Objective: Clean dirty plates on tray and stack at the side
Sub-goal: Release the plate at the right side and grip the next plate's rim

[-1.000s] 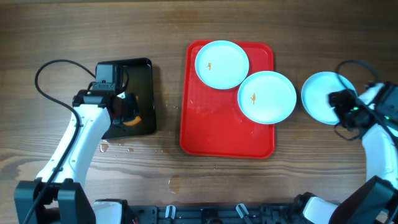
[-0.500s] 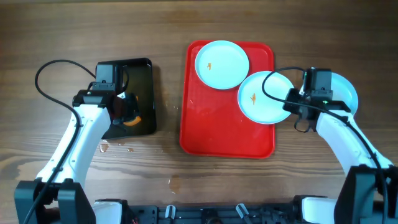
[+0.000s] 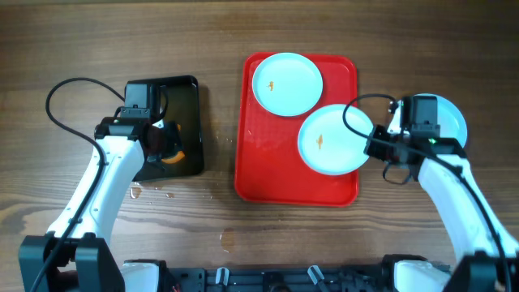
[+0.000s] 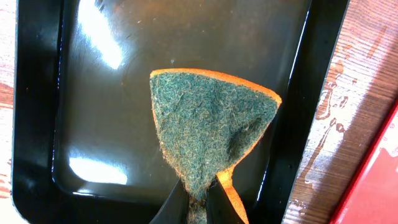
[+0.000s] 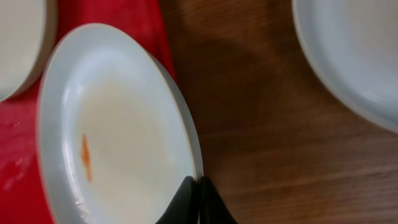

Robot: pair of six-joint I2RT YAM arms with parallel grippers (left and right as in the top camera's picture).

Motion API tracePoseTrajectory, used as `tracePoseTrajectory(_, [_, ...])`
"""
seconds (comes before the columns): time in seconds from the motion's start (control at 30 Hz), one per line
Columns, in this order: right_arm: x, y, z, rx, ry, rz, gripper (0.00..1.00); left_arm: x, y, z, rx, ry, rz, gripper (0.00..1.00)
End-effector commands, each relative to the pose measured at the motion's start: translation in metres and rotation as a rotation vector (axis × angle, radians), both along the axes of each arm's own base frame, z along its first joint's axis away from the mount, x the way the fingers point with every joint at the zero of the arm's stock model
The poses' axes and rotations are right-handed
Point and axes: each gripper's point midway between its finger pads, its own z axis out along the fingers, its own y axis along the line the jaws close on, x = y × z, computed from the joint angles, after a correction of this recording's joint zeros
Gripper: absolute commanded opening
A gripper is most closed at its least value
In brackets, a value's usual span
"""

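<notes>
The right claw (image 3: 375,148), clenched on the rim of a smeared plate (image 3: 328,139), has pushed it ahead of itself, further onto the tray (image 3: 268,174), ready for scrubbing by the left claw (image 4: 199,202), which grips a sponge (image 4: 208,127).

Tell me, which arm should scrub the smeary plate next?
Probably left. The left fingers pinch the sponge, while the right fingers hold that plate by its rim.
</notes>
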Motion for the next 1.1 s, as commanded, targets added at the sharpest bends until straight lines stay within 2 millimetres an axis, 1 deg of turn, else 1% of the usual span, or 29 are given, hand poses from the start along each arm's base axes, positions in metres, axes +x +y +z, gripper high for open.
tracePoseTrajectory(0.0, [-0.023,0.028,0.007,0.107,0.070,0.014,0.04,0.000,-0.001,0.000,-0.006,-0.002,-0.019,0.04])
tracePoseTrajectory(0.07, [-0.035,0.038,-0.001,0.110,0.123,0.035,0.04,0.000,-0.001,0.000,-0.006,-0.002,-0.019,0.04])
tracePoseTrajectory(0.17, [-0.037,0.052,-0.015,0.134,0.141,0.008,0.04,0.000,-0.001,0.000,-0.006,-0.002,-0.019,0.04])
tracePoseTrajectory(0.2, [-0.038,0.056,-0.020,0.151,0.153,-0.025,0.06,0.000,-0.001,0.000,-0.006,-0.002,-0.019,0.04])
tracePoseTrajectory(0.23, [-0.041,0.061,-0.027,0.173,0.185,-0.076,0.14,0.000,-0.001,0.000,-0.006,-0.002,-0.019,0.04])
tracePoseTrajectory(0.27, [-0.044,0.063,-0.030,0.179,0.203,-0.095,0.27,0.000,-0.001,0.000,-0.006,-0.002,-0.019,0.04])
tracePoseTrajectory(0.3, [-0.043,0.065,-0.032,0.174,0.204,-0.082,0.34,0.000,-0.001,0.000,-0.006,-0.002,-0.019,0.04])
tracePoseTrajectory(0.37, [-0.034,0.056,-0.032,0.115,0.158,-0.069,0.37,0.000,-0.001,0.000,-0.006,-0.002,-0.019,0.04])
tracePoseTrajectory(0.4, [-0.025,0.051,-0.031,0.072,0.109,-0.033,0.37,0.000,-0.001,0.000,-0.006,-0.002,-0.019,0.04])
tracePoseTrajectory(0.43, [-0.010,0.050,-0.026,0.026,0.026,0.063,0.35,0.000,-0.001,0.000,-0.006,-0.002,-0.019,0.04])
tracePoseTrajectory(0.5, [0.011,0.055,-0.015,-0.031,-0.101,0.235,0.32,0.000,-0.001,0.000,-0.006,-0.002,-0.019,0.04])
tracePoseTrajectory(0.53, [0.018,0.056,-0.012,-0.061,-0.146,0.291,0.31,0.000,-0.001,0.000,-0.006,-0.002,-0.019,0.04])
tracePoseTrajectory(0.6, [0.027,0.052,-0.009,-0.117,-0.189,0.339,0.27,0.000,-0.001,0.000,-0.006,-0.002,-0.019,0.04])
tracePoseTrajectory(0.7, [0.029,0.053,-0.015,-0.129,-0.184,0.372,0.23,0.000,-0.001,0.000,-0.006,-0.002,-0.019,0.04])
tracePoseTrajectory(0.8, [0.022,0.053,-0.036,-0.125,-0.108,0.377,0.23,0.000,-0.001,0.000,-0.008,-0.002,-0.019,0.04])
tracePoseTrajectory(0.87, [0.016,0.059,-0.050,-0.082,-0.062,0.399,0.22,0.000,-0.003,0.000,-0.020,-0.003,-0.023,0.04])
tracePoseTrajectory(0.93, [0.008,0.073,-0.060,0.000,-0.022,0.434,0.23,0.002,-0.004,0.000,-0.025,-0.008,-0.025,0.04])
tracePoseTrajectory(1.0, [0.004,0.077,-0.067,0.029,0.006,0.440,0.23,0.002,-0.004,0.001,-0.025,-0.012,-0.025,0.04])
tracePoseTrajectory(1.03, [0.003,0.077,-0.070,0.029,0.016,0.438,0.21,0.002,-0.004,0.001,-0.025,-0.012,-0.025,0.04])
tracePoseTrajectory(1.07, [0.003,0.076,-0.071,0.026,0.020,0.435,0.15,0.002,-0.004,0.001,-0.025,-0.012,-0.025,0.04])
